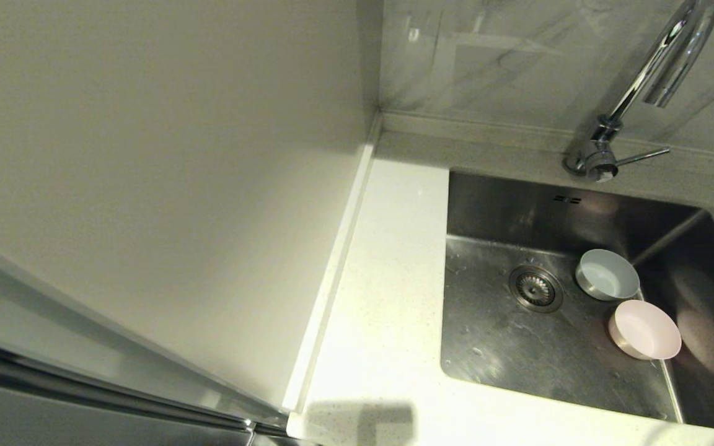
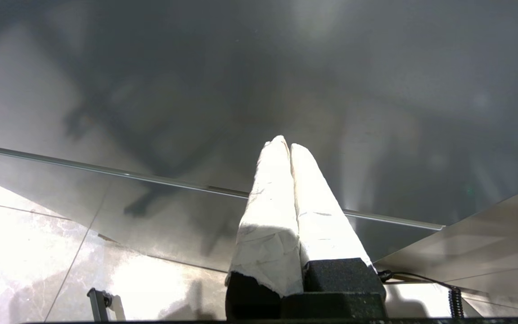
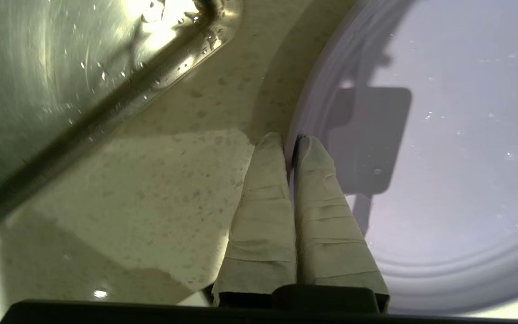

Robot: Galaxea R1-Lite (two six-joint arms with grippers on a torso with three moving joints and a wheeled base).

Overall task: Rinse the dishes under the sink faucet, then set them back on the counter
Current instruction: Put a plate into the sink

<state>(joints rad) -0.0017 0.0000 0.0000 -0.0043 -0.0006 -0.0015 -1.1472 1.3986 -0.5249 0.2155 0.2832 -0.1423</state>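
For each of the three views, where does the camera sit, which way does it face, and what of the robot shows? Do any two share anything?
Head view: on the robot's head, looking forward and down at the counter, sink, faucet, blue-grey bowl and pink bowl; no arm shows.
Left wrist view: behind the left tool, shut on nothing, facing a grey reflective panel and pale floor tiles.
Right wrist view: behind the right tool, pinching the lilac plate rim above the counter.
Shared: head and right wrist views both show the sink and counter.
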